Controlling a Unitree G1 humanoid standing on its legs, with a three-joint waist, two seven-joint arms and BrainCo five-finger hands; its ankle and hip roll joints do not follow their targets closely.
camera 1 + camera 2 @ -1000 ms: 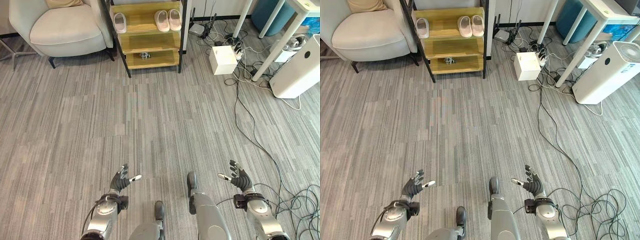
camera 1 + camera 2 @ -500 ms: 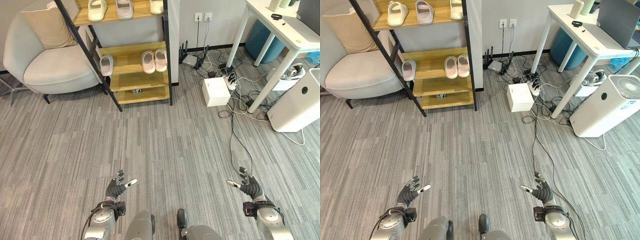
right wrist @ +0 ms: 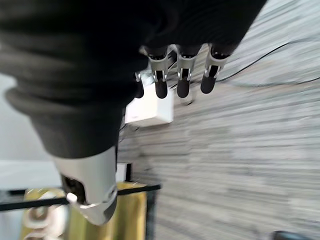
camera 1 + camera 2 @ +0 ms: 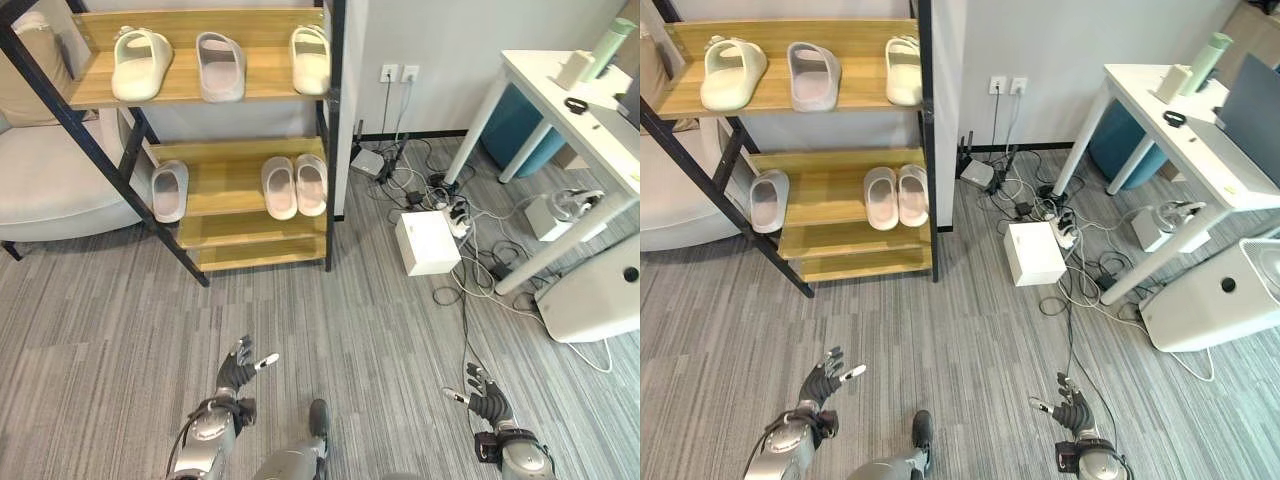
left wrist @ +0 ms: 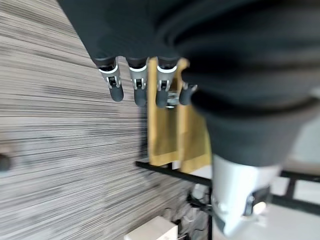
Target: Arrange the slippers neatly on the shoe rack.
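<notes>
Grey striped carpet runs up to a wooden shoe rack (image 4: 240, 170), well ahead of the left robot hand (image 4: 236, 372), whose fingers are spread and empty. Six slippers (image 4: 296, 186) already sit on its shelves, one (image 4: 168, 190) apart from its mates. The right robot hand (image 4: 487, 404) is equally slack and empty. Only straightening seems left.

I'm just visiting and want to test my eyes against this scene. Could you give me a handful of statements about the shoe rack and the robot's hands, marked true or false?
1. The shoe rack has three slippers on its top shelf. True.
2. The left hand holds a slipper. False: it is open and empty.
3. A pair of pink slippers sits side by side on the middle shelf. True.
4. The right hand rests on the white box. False: it hangs over the floor, apart from the box.
</notes>
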